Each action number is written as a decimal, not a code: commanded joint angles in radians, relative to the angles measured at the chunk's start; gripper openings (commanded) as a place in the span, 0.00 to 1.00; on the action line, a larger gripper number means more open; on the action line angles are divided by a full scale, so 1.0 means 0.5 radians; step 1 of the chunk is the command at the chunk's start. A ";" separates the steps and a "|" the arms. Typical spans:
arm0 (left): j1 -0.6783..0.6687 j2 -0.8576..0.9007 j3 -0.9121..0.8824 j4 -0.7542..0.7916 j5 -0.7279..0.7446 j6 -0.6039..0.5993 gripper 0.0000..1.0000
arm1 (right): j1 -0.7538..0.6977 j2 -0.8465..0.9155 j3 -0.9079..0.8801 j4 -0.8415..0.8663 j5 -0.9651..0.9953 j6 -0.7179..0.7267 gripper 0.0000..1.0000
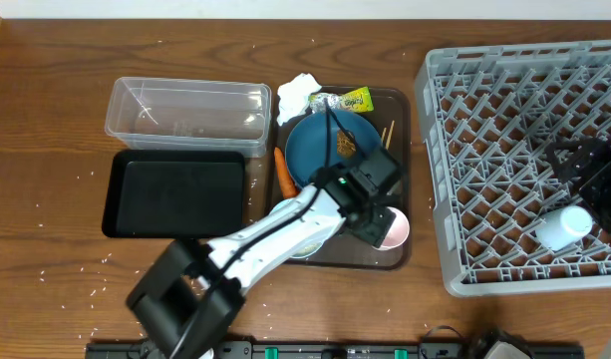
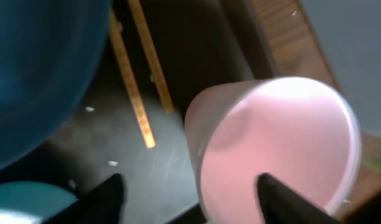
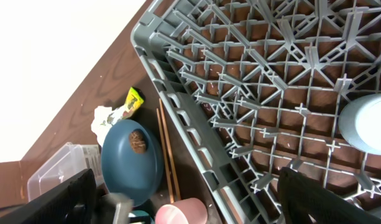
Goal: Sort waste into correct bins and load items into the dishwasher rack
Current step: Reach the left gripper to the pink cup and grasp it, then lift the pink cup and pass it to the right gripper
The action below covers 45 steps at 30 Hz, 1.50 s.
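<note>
The small pink cup (image 2: pixel 277 149) stands upright just beneath the open left end effector (image 2: pixel 190 183), which straddles it off-centre; this arm is far the nearer.

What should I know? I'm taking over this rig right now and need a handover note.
Left gripper: jaws open at the pink cup, not closed on it.
Right gripper: open, empty, above the rack.
Done: white cup in the rack.
To do: pink cup, plate and chopsticks on the brown tray; tissue, wrapper, carrot and food lump unsorted; clear tub and black tray look empty.
</note>
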<state>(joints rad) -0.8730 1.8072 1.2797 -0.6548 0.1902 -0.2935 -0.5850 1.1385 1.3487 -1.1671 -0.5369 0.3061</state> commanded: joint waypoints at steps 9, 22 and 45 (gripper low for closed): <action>0.051 0.002 0.021 -0.015 -0.069 -0.013 0.06 | 0.021 -0.014 0.025 -0.008 -0.037 -0.099 0.89; 0.989 -0.784 0.063 -0.044 1.479 0.305 0.06 | 0.416 -0.014 0.022 0.013 -0.621 -0.737 0.90; 1.328 -0.791 0.063 0.246 2.762 0.210 0.06 | 1.843 0.048 0.021 0.843 -1.018 -1.100 0.87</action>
<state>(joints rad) -0.2111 1.4105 1.3041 -0.5362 1.5253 -0.1833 0.3050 1.1419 1.3483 -0.7567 -1.0229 -0.2195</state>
